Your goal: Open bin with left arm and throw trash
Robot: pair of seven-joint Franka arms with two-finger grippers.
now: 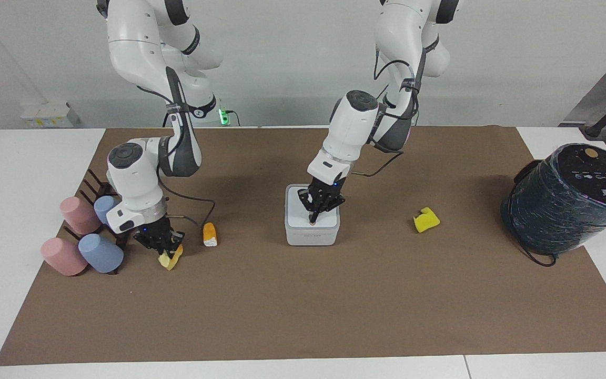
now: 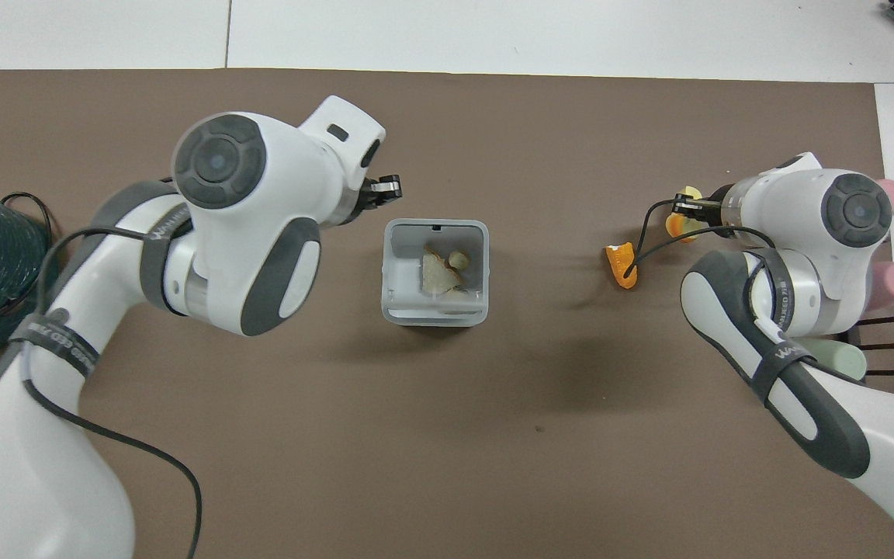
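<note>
The bin (image 1: 312, 231) looked shut facing, open overhead — unclear. Mid-frame, the left gripper (image 1: 313, 218) was by the bin, fingers together; the right gripper (image 1: 163, 247) pinched the pale yellow scrap (image 1: 171, 259).

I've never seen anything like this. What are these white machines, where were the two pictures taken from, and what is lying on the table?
These are two white robot arms, each ending in a two-finger gripper. One picture faces them from across the table; the other looks down from above their end. The left gripper is at the small white square plastic bin. In the facing picture it appears over the bin; from above it is beside the bin, which stands open with scraps inside. The right gripper pinches a pale yellow scrap. On the brown mat lie an orange scrap with a white end, a bright yellow scrap, pink and blue cups and a big dark wrapped cylinder.
</note>
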